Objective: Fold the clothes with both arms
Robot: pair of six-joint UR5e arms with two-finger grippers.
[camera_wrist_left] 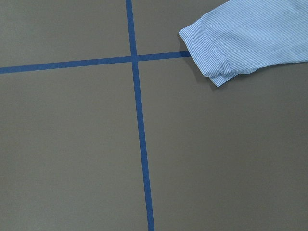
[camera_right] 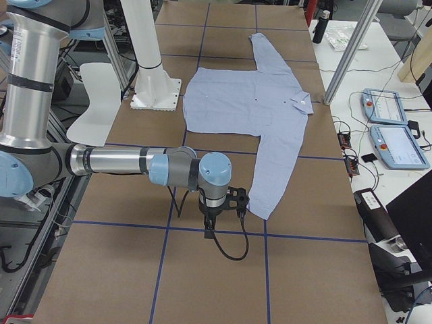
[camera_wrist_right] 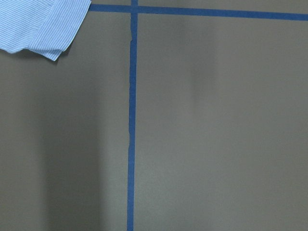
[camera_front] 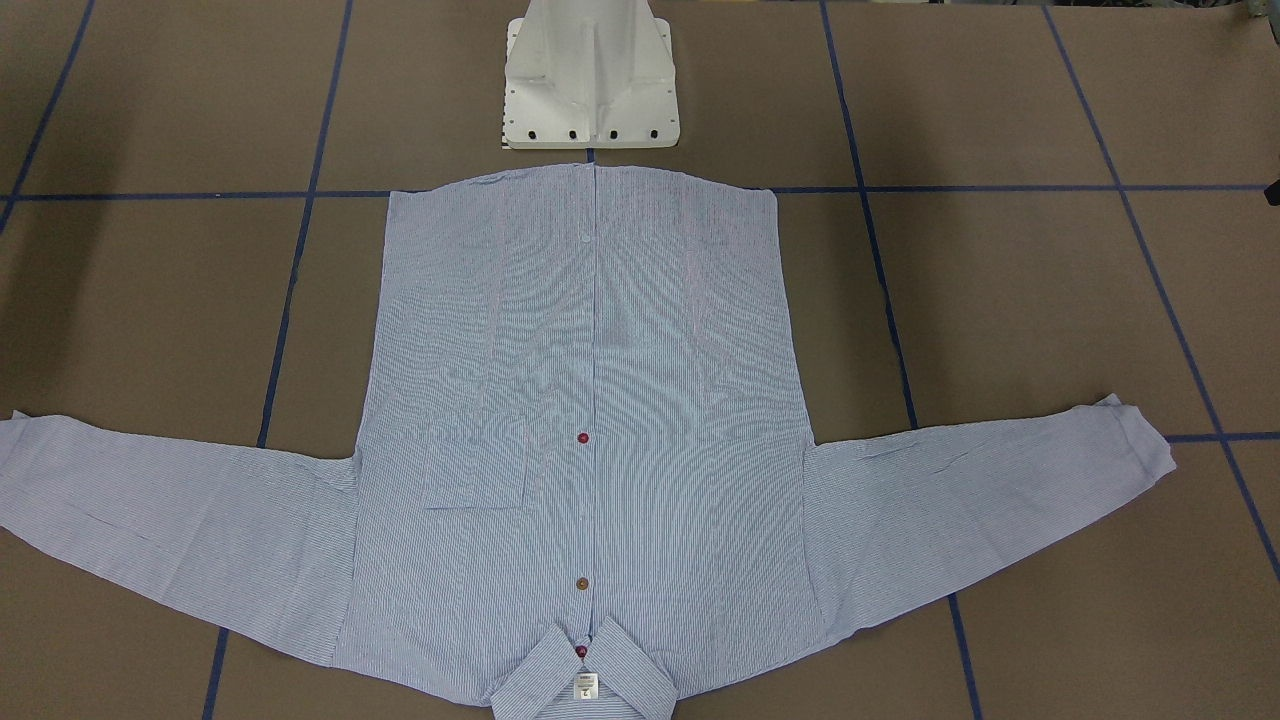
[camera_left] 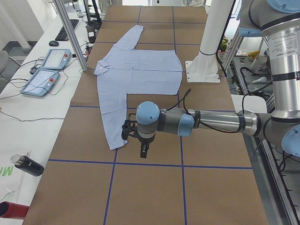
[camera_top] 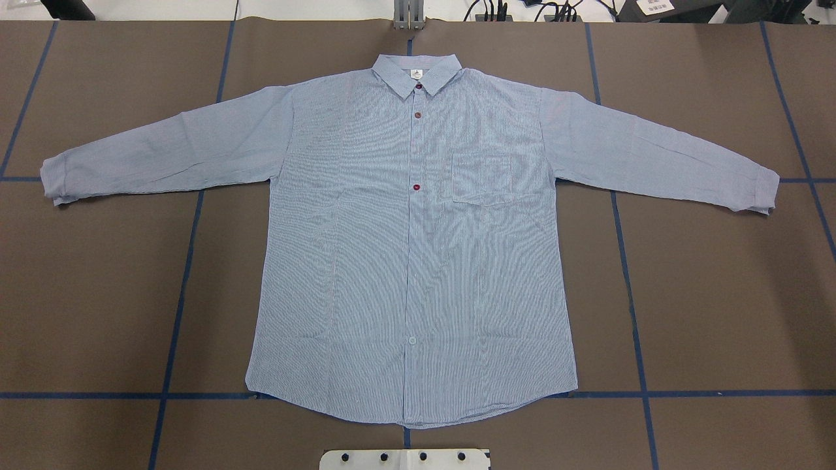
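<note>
The light-blue striped shirt (camera_top: 411,248) lies flat and face up on the brown table, buttoned, sleeves spread out to both sides, collar at the far edge. It also shows in the front view (camera_front: 590,400). My left gripper (camera_left: 143,151) hangs above the table beside the end of the near sleeve (camera_left: 112,140); I cannot tell whether it is open or shut. My right gripper (camera_right: 208,231) hangs beside the end of the other sleeve (camera_right: 260,209); I cannot tell its state either. Each wrist view shows only a cuff (camera_wrist_left: 226,53) (camera_wrist_right: 43,26) and no fingers.
The white pedestal base (camera_front: 590,90) stands just in front of the shirt's hem. Blue tape lines (camera_top: 189,248) cross the table. Teach pendants (camera_left: 47,70) and a dark bottle (camera_left: 28,165) lie on the white bench along the far side.
</note>
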